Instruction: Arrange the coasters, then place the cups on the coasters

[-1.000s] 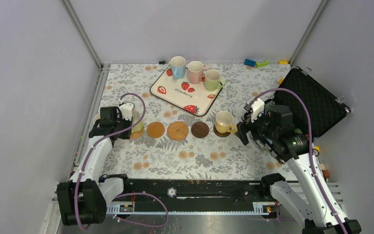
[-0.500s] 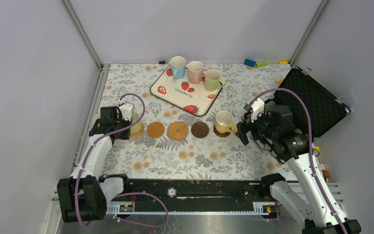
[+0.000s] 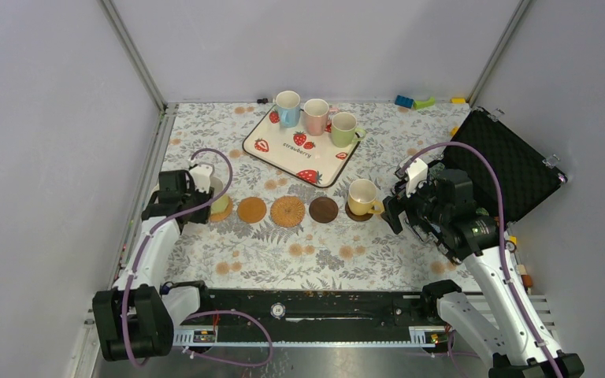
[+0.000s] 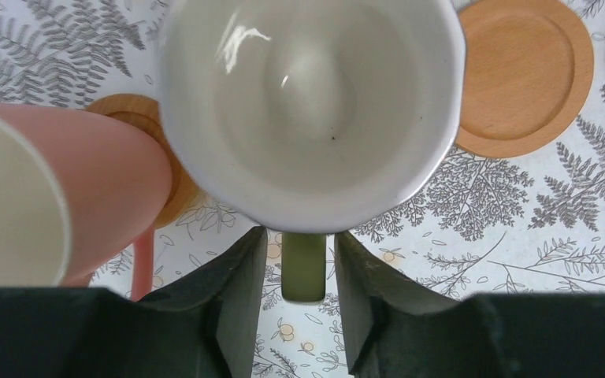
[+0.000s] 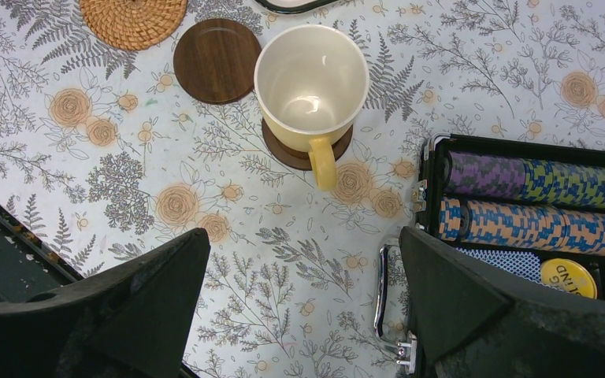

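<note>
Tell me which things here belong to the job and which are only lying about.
Job: blue cup, two pink cups, two green cups, yellow cup, two tan coasters, woven coaster, two dark coasters, strawberry tray.
Lying about: chip case, toy bricks.

"Strawberry" lettering on the strawberry-print tray (image 3: pixel 324 163)

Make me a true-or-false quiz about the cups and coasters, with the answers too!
1. The strawberry tray holds a blue cup, a pink cup and a green cup. True.
2. The yellow cup sits on a woven coaster. False: it sits on a dark brown coaster.
3. The woven coaster has no cup on it. True.
4. The right fingers hold the yellow cup. False: they are wide open, apart from it.
5. Poker chips lie in the black case. True.
</note>
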